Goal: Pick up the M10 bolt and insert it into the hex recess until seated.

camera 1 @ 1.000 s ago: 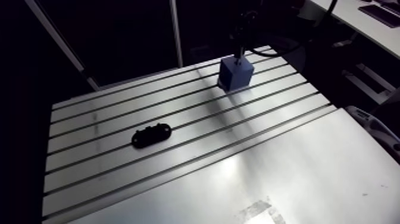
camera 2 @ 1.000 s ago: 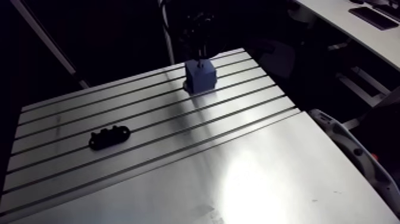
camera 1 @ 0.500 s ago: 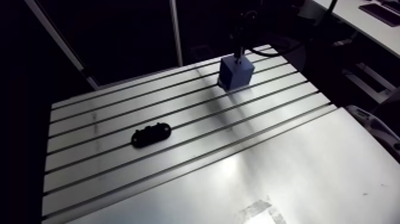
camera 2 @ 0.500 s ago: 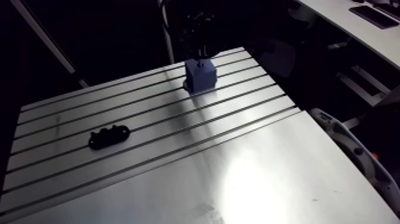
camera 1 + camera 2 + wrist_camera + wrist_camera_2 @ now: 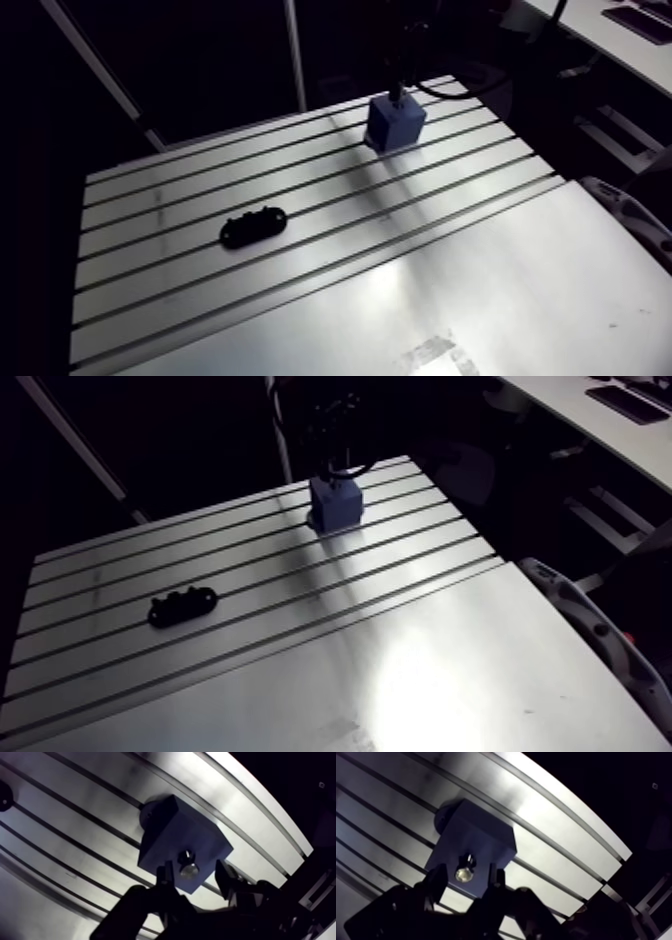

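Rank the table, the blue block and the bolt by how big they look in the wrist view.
Largest to smallest:
1. slotted aluminium table
2. blue block
3. bolt, by far the smallest, only its shiny end showing

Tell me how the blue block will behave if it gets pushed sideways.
The blue block looks squat and solid, with a broad base flat on the slotted table, so it probably will not tip. On that smooth metal it might slide, unless fastened below, which is hidden.

Glossy brushed aluminium table (image 5: 480, 280); matt blue plastic block (image 5: 397, 125) (bolt (image 5: 464, 873): shiny bare metal)
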Action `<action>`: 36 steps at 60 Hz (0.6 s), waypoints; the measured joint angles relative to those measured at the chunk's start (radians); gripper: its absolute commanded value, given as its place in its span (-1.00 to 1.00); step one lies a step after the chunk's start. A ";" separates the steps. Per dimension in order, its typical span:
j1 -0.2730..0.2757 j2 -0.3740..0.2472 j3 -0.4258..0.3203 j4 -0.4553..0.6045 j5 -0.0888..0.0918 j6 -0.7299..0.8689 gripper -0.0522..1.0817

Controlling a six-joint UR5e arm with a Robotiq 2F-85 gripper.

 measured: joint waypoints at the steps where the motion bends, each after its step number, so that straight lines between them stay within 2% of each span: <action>1: 0.000 0.000 0.001 -0.004 0.000 0.000 -0.89; 36: 0.002 -0.016 0.006 -0.042 0.021 0.007 -0.89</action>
